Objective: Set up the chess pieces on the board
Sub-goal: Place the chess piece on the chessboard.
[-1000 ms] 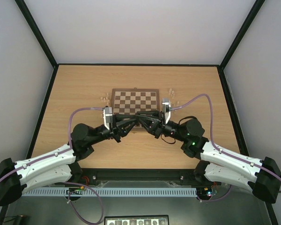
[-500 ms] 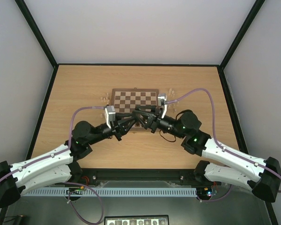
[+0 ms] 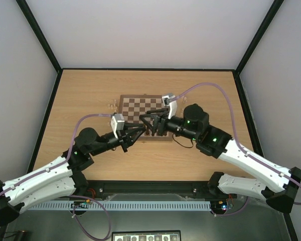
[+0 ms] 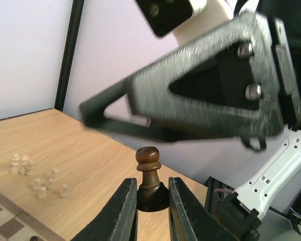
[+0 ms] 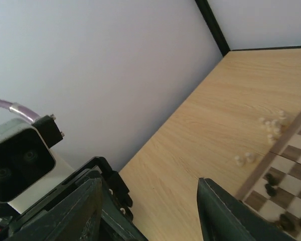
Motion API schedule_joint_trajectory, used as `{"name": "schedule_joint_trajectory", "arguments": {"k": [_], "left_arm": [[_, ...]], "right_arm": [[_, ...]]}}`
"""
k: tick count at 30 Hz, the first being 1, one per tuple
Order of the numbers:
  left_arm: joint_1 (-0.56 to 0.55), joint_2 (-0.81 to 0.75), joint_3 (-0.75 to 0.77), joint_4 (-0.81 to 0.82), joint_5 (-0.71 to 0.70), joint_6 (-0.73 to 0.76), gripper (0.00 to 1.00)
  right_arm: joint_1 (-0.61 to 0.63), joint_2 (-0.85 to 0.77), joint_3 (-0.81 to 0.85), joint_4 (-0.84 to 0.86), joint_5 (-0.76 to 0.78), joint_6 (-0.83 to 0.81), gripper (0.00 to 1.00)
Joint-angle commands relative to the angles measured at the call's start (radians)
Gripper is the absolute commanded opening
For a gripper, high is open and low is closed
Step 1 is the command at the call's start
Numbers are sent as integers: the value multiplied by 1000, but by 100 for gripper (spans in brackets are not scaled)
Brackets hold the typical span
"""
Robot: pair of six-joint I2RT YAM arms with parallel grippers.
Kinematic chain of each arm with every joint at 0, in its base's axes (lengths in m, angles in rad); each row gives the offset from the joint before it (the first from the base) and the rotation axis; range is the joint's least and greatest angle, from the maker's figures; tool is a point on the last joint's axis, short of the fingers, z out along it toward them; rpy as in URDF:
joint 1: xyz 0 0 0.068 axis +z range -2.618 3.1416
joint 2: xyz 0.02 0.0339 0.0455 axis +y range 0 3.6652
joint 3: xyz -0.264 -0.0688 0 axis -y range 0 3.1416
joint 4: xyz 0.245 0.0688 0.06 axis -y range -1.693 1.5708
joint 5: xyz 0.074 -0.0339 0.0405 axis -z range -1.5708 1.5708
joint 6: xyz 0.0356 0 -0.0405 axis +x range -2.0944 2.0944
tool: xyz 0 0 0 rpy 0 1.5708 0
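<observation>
A dark brown pawn [image 4: 150, 173] stands upright between the fingers of my left gripper [image 4: 151, 198], which is shut on its base well above the table. My right gripper [image 5: 148, 211] is open with nothing between its fingers and hangs close above the pawn; its fingers [image 4: 200, 100] fill the upper left wrist view. From the top, both grippers [image 3: 139, 132] [image 3: 149, 124] meet over the near edge of the board [image 3: 140, 104]. Some dark chess pieces [image 5: 271, 185] lie on the board's squares [image 5: 296, 165].
Loose pale chess pieces [image 3: 110, 105] lie on the tabletop beside the board's left edge, and show as pale pieces [image 5: 271, 125] in the right wrist view. More pale pieces [image 4: 35, 175] lie on the wood in the left wrist view. Black frame posts edge the table.
My right arm has swung left over the board's near edge and its jaws have opened. My left gripper has stayed shut and hardly moved.
</observation>
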Motion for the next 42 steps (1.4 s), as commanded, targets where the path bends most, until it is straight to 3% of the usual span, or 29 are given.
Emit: {"name": "schedule_joint_trajectory", "arguments": {"k": [1,9,16,26,42], "left_arm": [[-5,-67,50,-193,-15,17,15],[-56,-34,85,-369,54,-40,16],[-110,-40,170,-533,142,-84,18],[-139,-42,174,-675,212,-70,19],[-143,-44,174,-725,202,-42,19]], "right_arm": [[-43,-40,173,-421,26,-68,54],[-114,2,281,-757,-184,-82,47],[-151,-8,263,-851,-413,-106,46],[-162,-18,111,-726,-687,-29,41],[-172,50,15,-572,-859,58,34]]}}
